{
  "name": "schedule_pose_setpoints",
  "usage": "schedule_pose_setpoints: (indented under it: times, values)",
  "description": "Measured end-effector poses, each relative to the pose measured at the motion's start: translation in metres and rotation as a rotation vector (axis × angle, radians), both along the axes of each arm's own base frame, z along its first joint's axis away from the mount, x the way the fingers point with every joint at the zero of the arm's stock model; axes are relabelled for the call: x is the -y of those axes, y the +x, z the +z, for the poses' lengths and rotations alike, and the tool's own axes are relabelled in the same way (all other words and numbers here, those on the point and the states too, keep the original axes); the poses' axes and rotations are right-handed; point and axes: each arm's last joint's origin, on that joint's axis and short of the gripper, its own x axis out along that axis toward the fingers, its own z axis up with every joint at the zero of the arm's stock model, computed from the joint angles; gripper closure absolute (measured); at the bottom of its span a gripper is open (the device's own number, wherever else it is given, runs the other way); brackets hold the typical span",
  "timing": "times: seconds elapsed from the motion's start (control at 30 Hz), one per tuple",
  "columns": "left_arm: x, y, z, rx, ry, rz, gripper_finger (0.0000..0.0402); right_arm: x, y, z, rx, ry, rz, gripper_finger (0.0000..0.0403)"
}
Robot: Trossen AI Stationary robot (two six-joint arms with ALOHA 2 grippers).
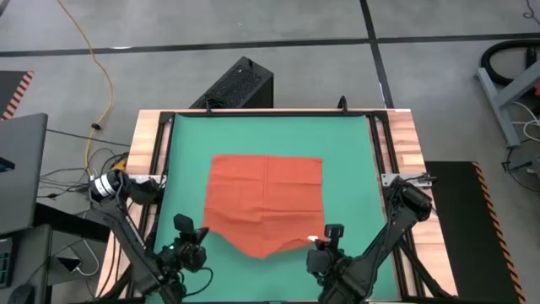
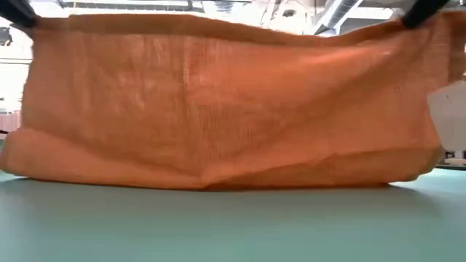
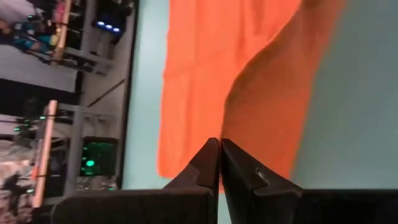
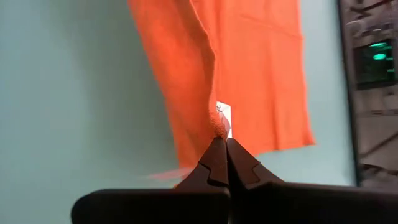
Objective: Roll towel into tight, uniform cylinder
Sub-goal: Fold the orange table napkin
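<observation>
A: Starting at the left — what is the left gripper (image 1: 202, 226) doing?

B: Its fingers are pinched tight on the near-left corner of the towel (image 1: 266, 201), lifted off the green mat (image 1: 186, 152). In the left wrist view the cloth runs right into the closed tips.

A: And over on the right?

B: The right gripper (image 1: 319, 239) is clamped the same way on the near-right corner, just by the small white tag (image 4: 224, 117). The near edge hangs between the two — it sags to a point at the middle when seen from above.

A: So how far along is the roll?

B: Barely begun, I'd judge. The far part of the towel lies flat at the middle of the mat; no turn of cloth shows yet. All the rolling and tightening is left.

A: Which way does it lie?

B: Edges square to the table, the raised near edge running left to right — that would be the cylinder's long axis.
</observation>
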Motion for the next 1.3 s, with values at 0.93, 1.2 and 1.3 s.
schedule_pose_setpoints:
  times: [0.93,1.2,1.3]
  values:
    - [-0.109,-0.016,0.020,0.191,-0.046,0.245,0.0401,0.114,0.049,0.036,-0.081,-0.109,-0.092,0.0403]
    - [-0.130,-0.019,0.032,0.238,-0.008,0.243,0.0401,0.153,0.056,0.036,-0.094,-0.128,-0.196,0.0403]
    - [-0.136,-0.019,0.036,0.247,-0.009,0.253,0.0401,0.163,0.055,0.036,-0.104,-0.129,-0.221,0.0403]
